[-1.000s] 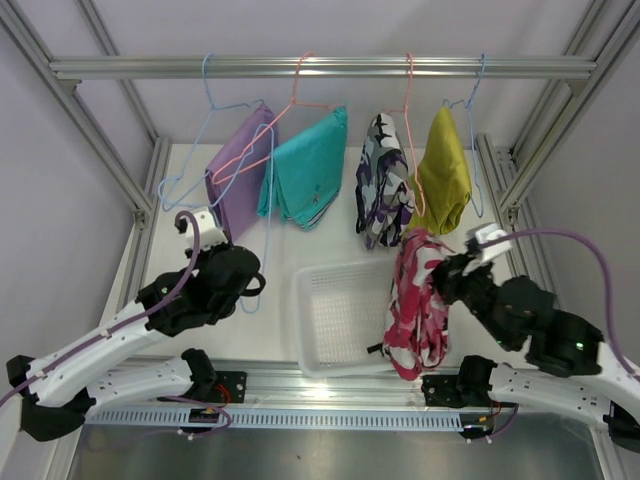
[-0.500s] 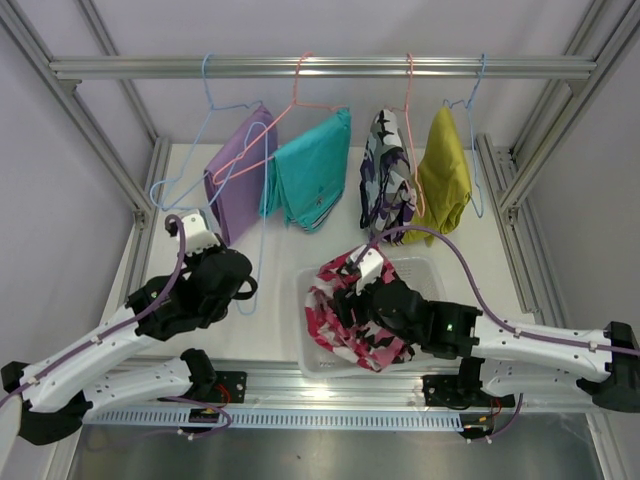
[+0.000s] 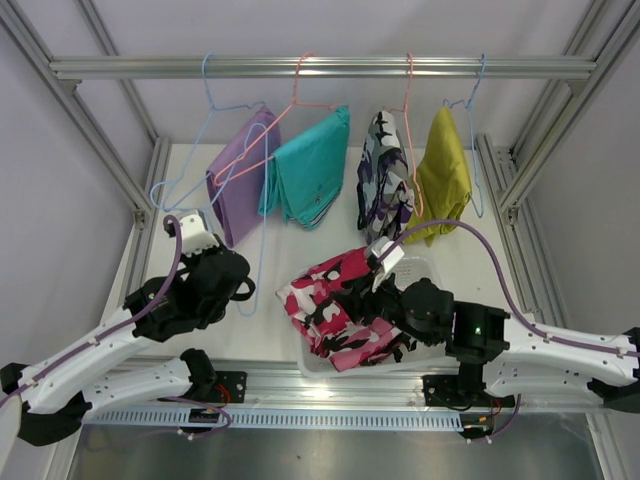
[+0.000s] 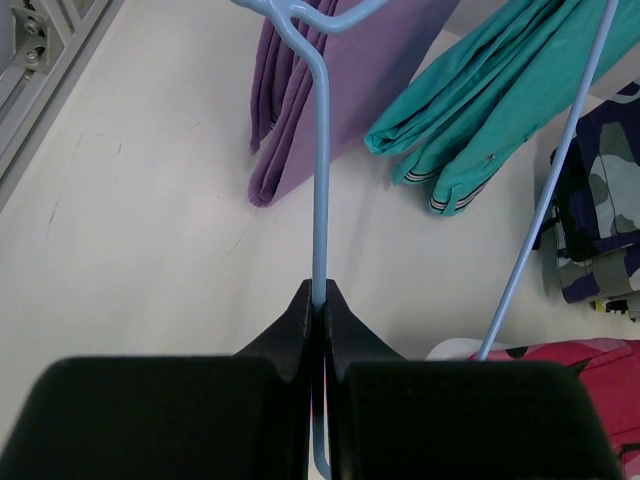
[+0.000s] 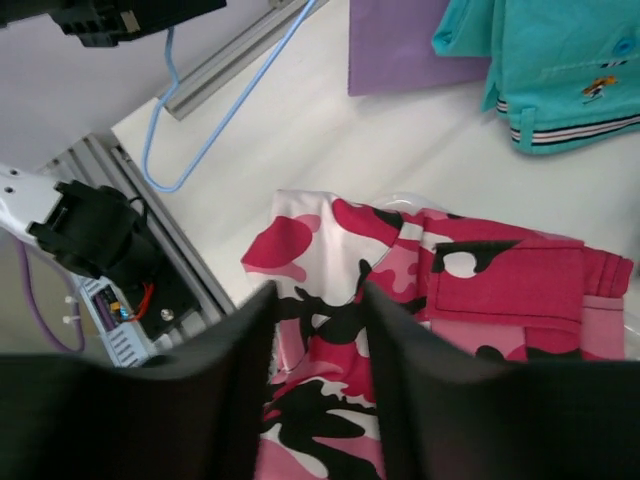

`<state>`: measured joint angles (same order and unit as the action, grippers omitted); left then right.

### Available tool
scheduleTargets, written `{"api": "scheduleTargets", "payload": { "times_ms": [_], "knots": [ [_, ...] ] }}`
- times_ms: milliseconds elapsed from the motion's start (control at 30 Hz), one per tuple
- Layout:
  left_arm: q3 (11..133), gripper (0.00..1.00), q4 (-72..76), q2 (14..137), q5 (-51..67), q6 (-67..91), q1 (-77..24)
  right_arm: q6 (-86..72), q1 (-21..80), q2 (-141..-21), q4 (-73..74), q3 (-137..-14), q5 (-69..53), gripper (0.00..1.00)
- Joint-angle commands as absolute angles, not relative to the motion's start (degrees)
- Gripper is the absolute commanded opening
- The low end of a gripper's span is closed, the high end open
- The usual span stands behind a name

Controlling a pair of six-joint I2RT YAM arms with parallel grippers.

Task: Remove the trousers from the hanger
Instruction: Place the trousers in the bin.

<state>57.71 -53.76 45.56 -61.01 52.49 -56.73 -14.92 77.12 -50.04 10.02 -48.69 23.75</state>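
Pink-black-white camouflage trousers (image 3: 330, 305) (image 5: 470, 300) lie crumpled across the left side of the white basket (image 3: 440, 268), off any hanger. My right gripper (image 3: 362, 298) (image 5: 318, 292) hovers just above them, open, with nothing between its fingers. My left gripper (image 3: 240, 285) (image 4: 320, 300) is shut on the wire of an empty blue hanger (image 3: 264, 250) (image 4: 321, 180) that is off the rail. Lilac trousers (image 3: 238, 180), teal trousers (image 3: 308, 170), purple-grey camouflage trousers (image 3: 383, 185) and mustard trousers (image 3: 444, 175) hang on hangers.
A metal rail (image 3: 320, 67) spans the back, carrying all the hangers but the empty blue one. Aluminium frame posts (image 3: 110, 150) slope down on both sides. The basket's front rim (image 3: 305, 360) sits close to the table's near edge, between the two arm bases.
My right arm swung left from the table's right side over the basket with the pink camouflage trousers, opened, and the trousers dropped onto the basket. The left gripper kept its hold on the blue hanger.
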Motion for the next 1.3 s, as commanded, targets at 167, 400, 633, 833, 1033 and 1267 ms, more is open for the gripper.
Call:
{"api": "scheduleTargets", "payload": {
  "times_ms": [167,400,633,833,1033,1267],
  "knots": [
    [58.54,0.0,-54.23,44.21,-60.29,53.35,-57.13,-18.71,76.56,-57.47,4.68,-41.85,25.49,0.29],
    [58.89,0.0,-55.11,42.89,-59.94,52.56,-57.22,-23.81,73.04,-66.78,-7.2,-31.38,20.22,0.27],
    [59.5,0.01,-55.72,42.36,-59.94,51.77,-57.22,-25.66,72.51,-72.08,-7.48,-29.71,18.98,0.24],
    [61.26,0.01,-56.95,42.54,-59.85,50.98,-57.3,-24.17,72.77,-62.59,2.95,-34.27,21.79,0.27],
    [67.66,0.0,-61.34,43.68,-59.24,48.87,-57.3,-23.03,72.69,-52.84,11.41,-37.09,24.52,0.31],
    [73.21,0.0,-55.55,44.12,-51.0,35.35,-57.3,-24.43,72.33,-48.78,13.01,-33.93,25.14,0.33]
  ]
}}
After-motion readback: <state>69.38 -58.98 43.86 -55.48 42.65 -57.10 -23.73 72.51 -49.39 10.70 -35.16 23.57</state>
